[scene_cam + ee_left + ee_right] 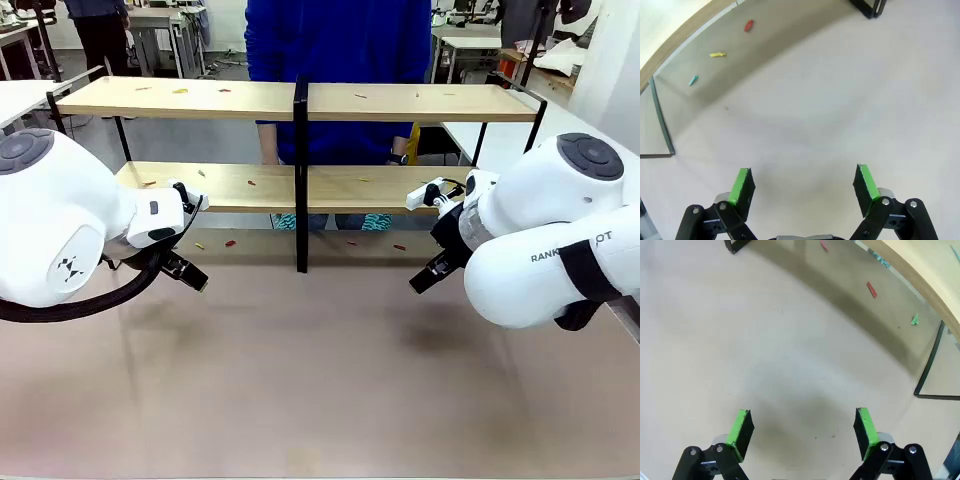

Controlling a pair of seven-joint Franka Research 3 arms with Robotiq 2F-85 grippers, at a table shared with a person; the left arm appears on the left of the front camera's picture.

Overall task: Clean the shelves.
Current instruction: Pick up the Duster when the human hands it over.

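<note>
Standing at my 12 o'clock, across the far part of the tabletop (320, 380), the shelves (200, 98) are a wide rack with two long light boards in a thin black frame. A black upright (300, 170) divides it in the middle. Small coloured scraps (180, 91) lie on the top board, on the lower board, and on the tabletop under the rack. Behind the shelves, also at 12 o'clock, a person (340, 50) in a blue top stands close to the rack.

My left gripper (188, 272) is at about 9 o'clock in the front view, in front of the left half of the shelves and apart from them. In the left wrist view this gripper (805, 180) is spread wide and empty, with both green pads (741, 185) over bare tabletop. At 11 o'clock in that view, a red scrap (748, 25), a yellow one (717, 54) and a teal one (693, 79) lie in the shadow of the lower board.

My right gripper (425, 278) is at about 3 o'clock in the front view, in front of the right half of the rack, not touching it. In the right wrist view it (805, 422) is also released, with nothing between the pads. At 1 o'clock there, a red scrap (871, 289) and a green one (914, 319) lie below the board's edge.
</note>
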